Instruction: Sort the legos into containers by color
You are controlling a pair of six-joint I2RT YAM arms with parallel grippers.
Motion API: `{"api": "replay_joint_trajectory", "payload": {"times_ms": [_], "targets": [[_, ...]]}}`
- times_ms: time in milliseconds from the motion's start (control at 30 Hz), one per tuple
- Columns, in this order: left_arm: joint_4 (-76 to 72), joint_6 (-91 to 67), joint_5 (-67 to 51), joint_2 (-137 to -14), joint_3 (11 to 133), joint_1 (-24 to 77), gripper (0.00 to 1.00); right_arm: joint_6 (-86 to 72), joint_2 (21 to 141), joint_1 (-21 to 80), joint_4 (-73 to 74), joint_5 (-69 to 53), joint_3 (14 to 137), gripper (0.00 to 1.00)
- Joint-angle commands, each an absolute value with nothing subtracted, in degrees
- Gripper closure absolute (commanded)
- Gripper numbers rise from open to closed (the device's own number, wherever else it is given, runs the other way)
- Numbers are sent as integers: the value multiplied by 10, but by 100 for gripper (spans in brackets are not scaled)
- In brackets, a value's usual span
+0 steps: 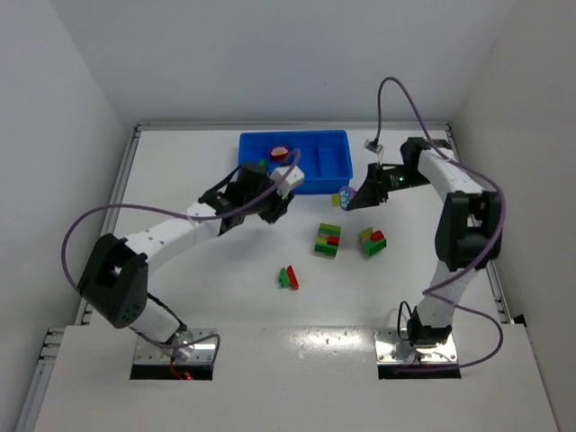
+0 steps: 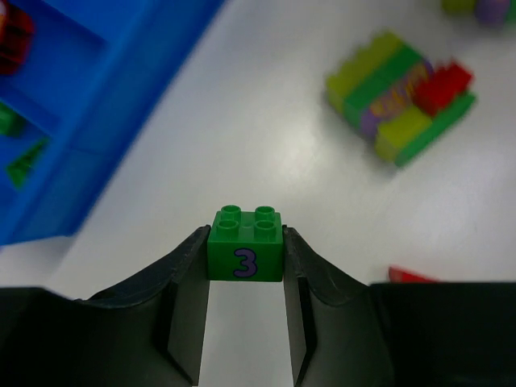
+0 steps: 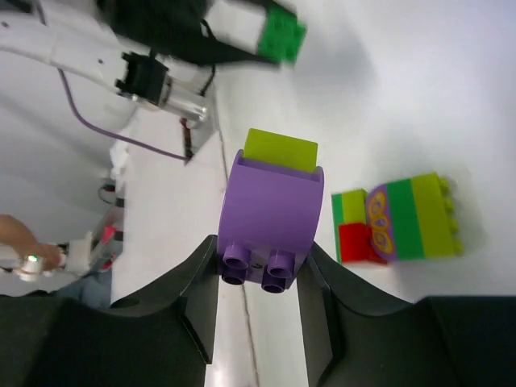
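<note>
My left gripper [image 1: 274, 207] is shut on a green brick marked 3 [image 2: 245, 244], held above the table just in front of the blue tray [image 1: 335, 162]. My right gripper [image 1: 347, 199] is shut on a purple brick [image 3: 271, 211] with a yellow-green brick [image 3: 280, 149] stuck to it, held just in front of the tray's front right corner. A multicoloured clump [image 1: 328, 240], a second clump [image 1: 373, 241] and a red and green pair [image 1: 288, 277] lie on the table. The tray holds a red and yellow piece [image 1: 280, 152] and a green piece [image 1: 261, 165].
White walls enclose the table on three sides. The tray's wall [image 2: 113, 89] is at the upper left of the left wrist view, the nearer clump [image 2: 399, 97] at its upper right. The right arm's cable loops to the right of the tray.
</note>
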State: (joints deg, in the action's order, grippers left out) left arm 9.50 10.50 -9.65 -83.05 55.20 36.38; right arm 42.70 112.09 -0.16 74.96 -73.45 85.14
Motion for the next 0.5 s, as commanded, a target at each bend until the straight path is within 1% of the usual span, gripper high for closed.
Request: {"api": "replay_joint_trajectory", "payload": {"times_ms": [0, 33, 100, 133, 300, 367, 467], "targets": [[82, 30, -56, -885, 679, 330, 92, 195, 985, -25, 494, -646, 829, 100], [94, 10, -48, -902, 739, 311, 92, 127, 944, -25, 416, -560, 762, 100], [104, -7, -24, -956, 794, 295, 92, 45, 870, -25, 310, -491, 703, 100], [109, -13, -13, -975, 845, 287, 92, 45, 830, -19, 287, -447, 685, 100], [150, -25, 65, -1092, 979, 246, 92, 22, 816, -29, 303, -444, 678, 100], [171, -30, 65, -1147, 1030, 229, 90, 22, 790, -29, 289, -439, 658, 100], [178, -35, 81, -1189, 1065, 215, 89, 1, 770, -29, 262, -439, 626, 100]]}}
